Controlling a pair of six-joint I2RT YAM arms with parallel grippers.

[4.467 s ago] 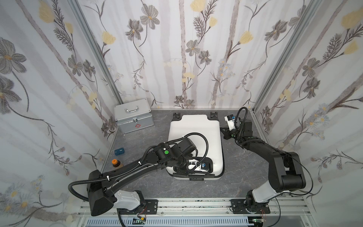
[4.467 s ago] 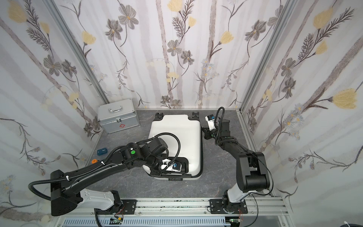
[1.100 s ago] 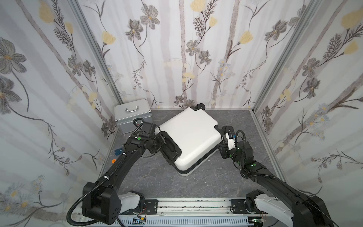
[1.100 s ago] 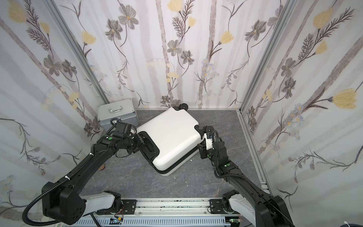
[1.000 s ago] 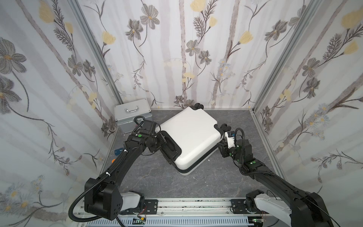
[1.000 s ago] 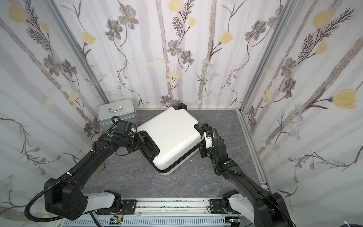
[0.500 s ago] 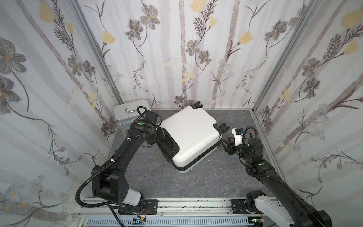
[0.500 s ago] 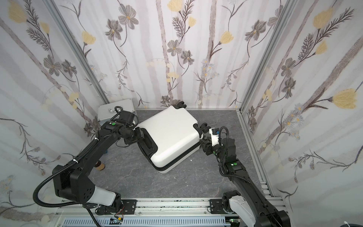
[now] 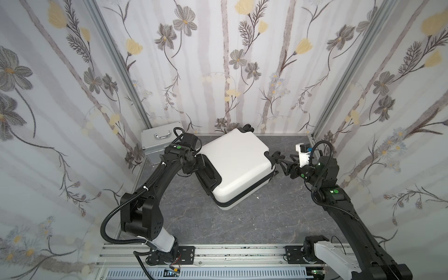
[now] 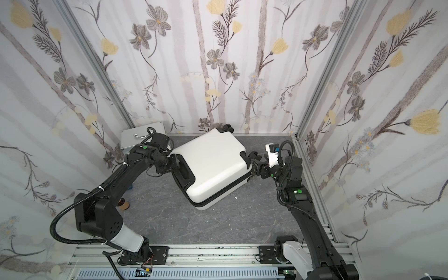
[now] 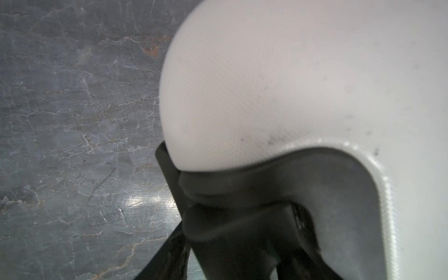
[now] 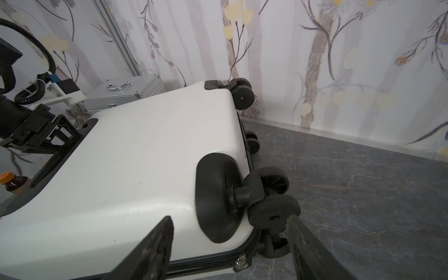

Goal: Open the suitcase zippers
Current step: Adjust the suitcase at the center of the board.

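The white suitcase (image 9: 235,164) (image 10: 213,164) lies flat and turned askew on the grey floor. Its wheels (image 9: 247,127) are near the back wall. The black zipper track (image 12: 201,266) runs along its side seam, with a small silver pull (image 12: 240,263) at the near wheel corner. My right gripper (image 12: 229,218) (image 9: 282,162) stands open, its fingers on either side of a corner wheel (image 12: 274,213) without touching it. My left gripper (image 9: 200,164) (image 10: 175,164) is at the handle recess, its jaws close beside the black handle (image 11: 242,225). Whether they press it is unclear.
A silver metal case (image 9: 158,140) (image 12: 126,93) stands in the back left corner behind the left arm. A small bottle with an orange cap (image 10: 123,203) (image 12: 12,184) stands on the floor at the left. Flowered walls close in on three sides.
Since 4.5 s ago the suitcase has turned from square to askew. In the last second it shifted slightly towards the back, and my right gripper opened and drew back from the wheel corner.
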